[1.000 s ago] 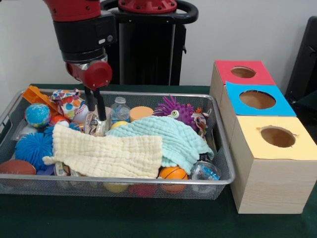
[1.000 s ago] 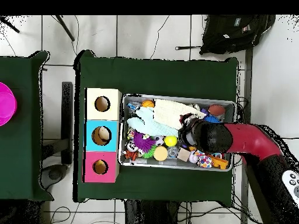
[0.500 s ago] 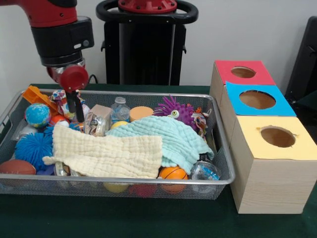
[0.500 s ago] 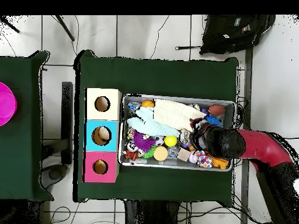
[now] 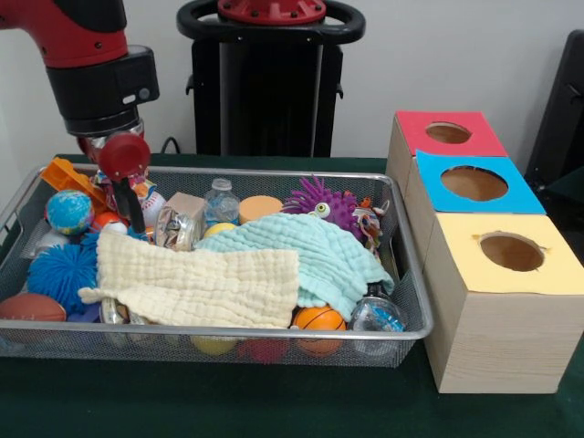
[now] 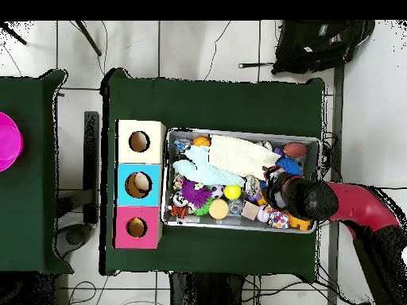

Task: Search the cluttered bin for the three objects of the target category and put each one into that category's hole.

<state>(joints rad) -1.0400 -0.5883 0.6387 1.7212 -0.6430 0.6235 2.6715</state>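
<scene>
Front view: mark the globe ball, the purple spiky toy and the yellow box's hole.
globe ball (image 5: 69, 211), front view, middle of its face
purple spiky toy (image 5: 321, 199), front view, its body
yellow box's hole (image 5: 512, 252), front view, hole centre

No readable text anywhere (bottle labels perhaps too small)

2 cloths (image 5: 239, 274) lie atop toys in the bin (image 5: 401, 338) (3 boxes (image 5: 497, 301) beside).
</scene>
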